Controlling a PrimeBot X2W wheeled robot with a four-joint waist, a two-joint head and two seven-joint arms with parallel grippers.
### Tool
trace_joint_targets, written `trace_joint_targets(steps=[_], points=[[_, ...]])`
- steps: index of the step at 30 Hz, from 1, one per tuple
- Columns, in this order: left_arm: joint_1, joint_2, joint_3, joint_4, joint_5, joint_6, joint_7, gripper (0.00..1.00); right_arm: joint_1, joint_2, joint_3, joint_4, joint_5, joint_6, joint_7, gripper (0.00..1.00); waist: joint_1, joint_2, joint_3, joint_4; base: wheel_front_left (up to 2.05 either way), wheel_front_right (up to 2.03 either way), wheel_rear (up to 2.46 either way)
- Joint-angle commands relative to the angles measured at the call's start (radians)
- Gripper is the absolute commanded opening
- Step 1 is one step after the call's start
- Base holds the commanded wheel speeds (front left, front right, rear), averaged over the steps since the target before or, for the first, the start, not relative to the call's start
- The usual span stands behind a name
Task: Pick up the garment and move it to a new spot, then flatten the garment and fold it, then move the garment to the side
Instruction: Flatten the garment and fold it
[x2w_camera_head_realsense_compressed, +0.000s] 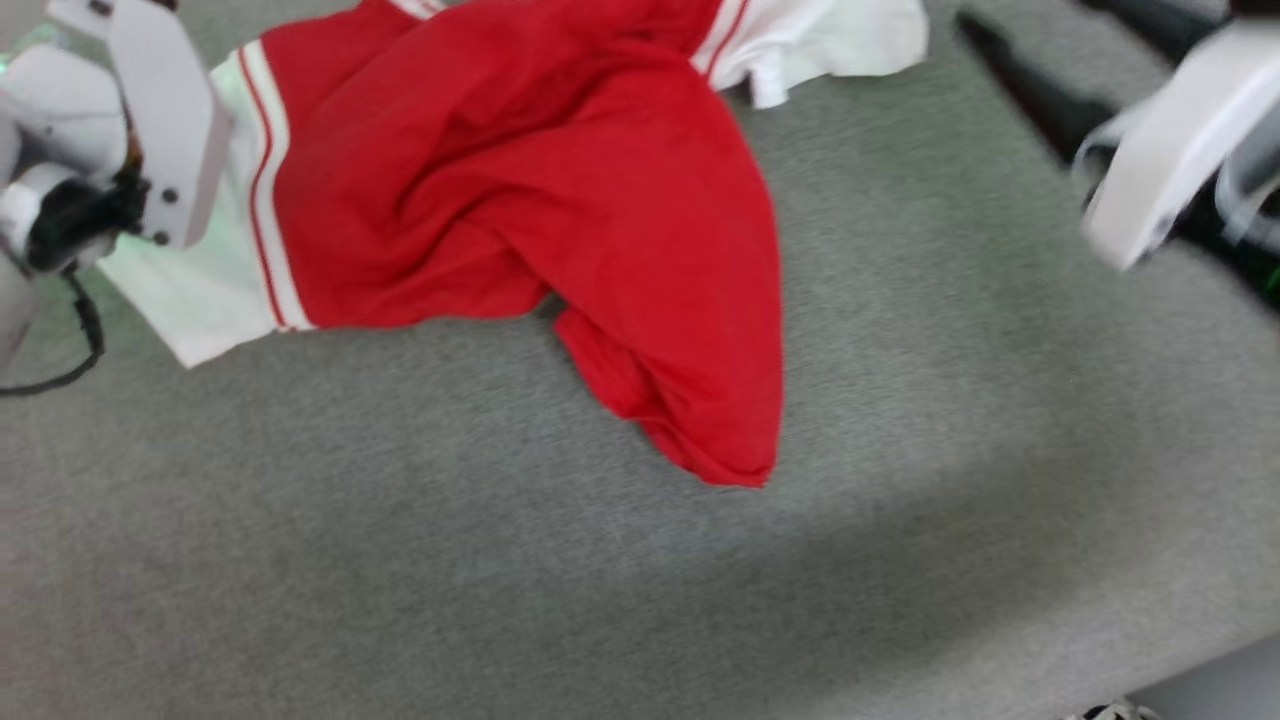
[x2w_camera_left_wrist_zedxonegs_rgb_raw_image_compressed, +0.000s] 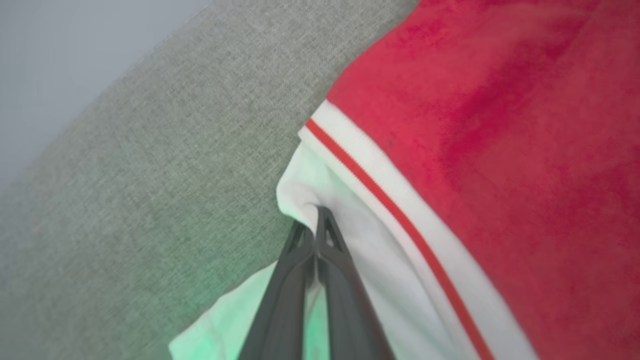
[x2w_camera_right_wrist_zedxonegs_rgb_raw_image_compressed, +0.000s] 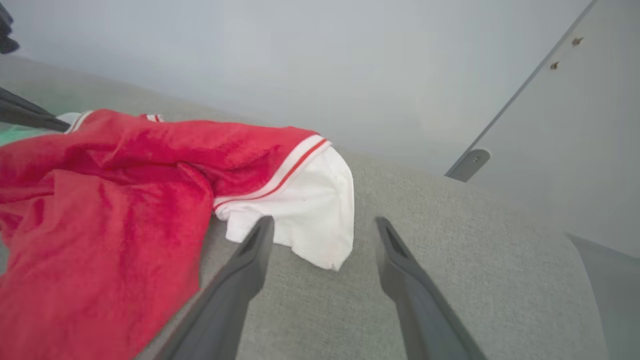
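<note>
At the left side of the worktop (x2w_camera_head_realsense_compressed: 600, 600), the pale left forearm (x2w_camera_head_realsense_compressed: 150, 120) hangs over the white left sleeve (x2w_camera_head_realsense_compressed: 200, 290) of the garment (x2w_camera_head_realsense_compressed: 520, 200), with a black cable (x2w_camera_head_realsense_compressed: 80, 340) looping just beside it. In the left wrist view the left pincer (x2w_camera_left_wrist_zedxonegs_rgb_raw_image_compressed: 316, 220) has its two dark fingers pressed together on a pinched fold of that white sleeve, just beside the red-and-white striped trim (x2w_camera_left_wrist_zedxonegs_rgb_raw_image_compressed: 400, 220). A green glow falls on the cloth under the fingers, and an edge of the grey worktop runs not far beyond the sleeve. The red body of the garment lies crumpled and in loose folds across the far middle of the worktop. One red flap (x2w_camera_head_realsense_compressed: 700, 400) reaches toward the near edge, well short of it. The number print cannot be seen. Further right, the other white sleeve (x2w_camera_head_realsense_compressed: 830, 40) rests flat on the grey cloth. The right wrist view looks across at this sleeve and its striped band. There the right pincer (x2w_camera_right_wrist_zedxonegs_rgb_raw_image_compressed: 324, 222) stands with its fingers spread wide apart and nothing between them, above the worktop just beside the sleeve's hem; whether it touches the sleeve cannot be told. In the head view the right arm (x2w_camera_head_realsense_compressed: 1170, 150) is a blurred white shape toward the far right. The near right corner of the worktop (x2w_camera_head_realsense_compressed: 1200, 640) shows at the bottom right.
</note>
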Motion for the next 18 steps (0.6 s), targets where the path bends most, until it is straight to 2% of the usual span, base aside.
trace_joint_targets(steps=[1, 6, 13, 18], points=[[0.020, -0.024, -0.039, 0.007, -0.008, 0.001, 0.000, 0.00, -0.066, -0.014, 0.026, 0.053, 0.038, -0.001, 0.045, 1.00, 0.0000, 0.0000, 0.047, 0.052, 0.00, 0.00, 0.00], [-0.032, -0.047, -0.091, -0.007, -0.028, 0.001, -0.020, 0.00, -0.249, -0.034, 0.101, 0.211, 0.133, -0.001, 0.152, 1.00, 0.0000, 0.0000, 0.095, 0.103, 0.00, 0.00, 0.00], [-0.111, -0.080, -0.168, -0.010, -0.053, 0.002, -0.045, 0.00, -0.420, -0.051, 0.243, 0.424, 0.097, -0.001, 0.172, 1.00, 0.0000, 0.0000, 0.171, 0.169, 0.00, 0.00, 0.00], [-0.135, -0.098, -0.225, 0.010, -0.076, 0.003, -0.070, 0.00, -0.466, -0.037, 0.342, 0.486, 0.170, -0.001, 0.177, 1.00, 0.0000, 0.0000, 0.198, 0.191, 0.00, 0.00, 0.00]])
